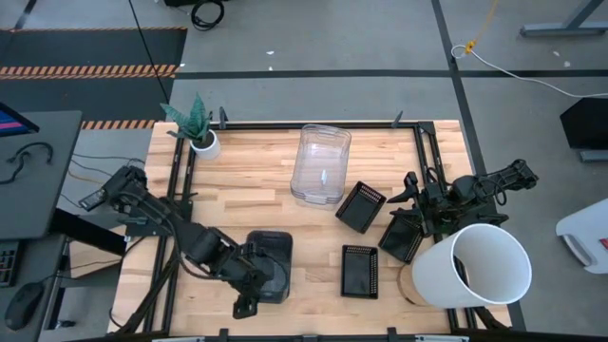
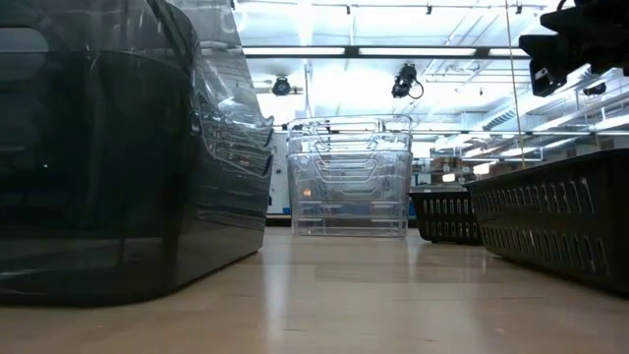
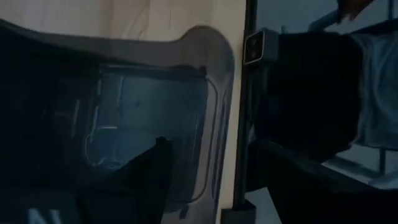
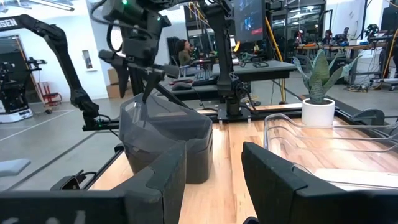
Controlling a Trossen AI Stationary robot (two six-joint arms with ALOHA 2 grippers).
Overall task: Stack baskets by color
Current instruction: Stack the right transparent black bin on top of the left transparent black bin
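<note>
Smoky baskets (image 1: pixel 270 264) partly hide the left end effector (image 1: pixel 255 281), fingers apart.

One camera looks straight down on the whole desk (image 1: pixel 285 190). Another sits at desk height, close beside the smoky grey baskets (image 2: pixel 118 157). Both wrist cameras share those baskets, the left from very near.

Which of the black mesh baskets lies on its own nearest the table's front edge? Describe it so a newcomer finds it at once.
Start at the big white bucket at the table's front right. Just left of it a small black mesh basket lies flat and upright. Unlike the other two mesh baskets, which sit skewed, nearer the right arm, it is square to the table edge.
</note>
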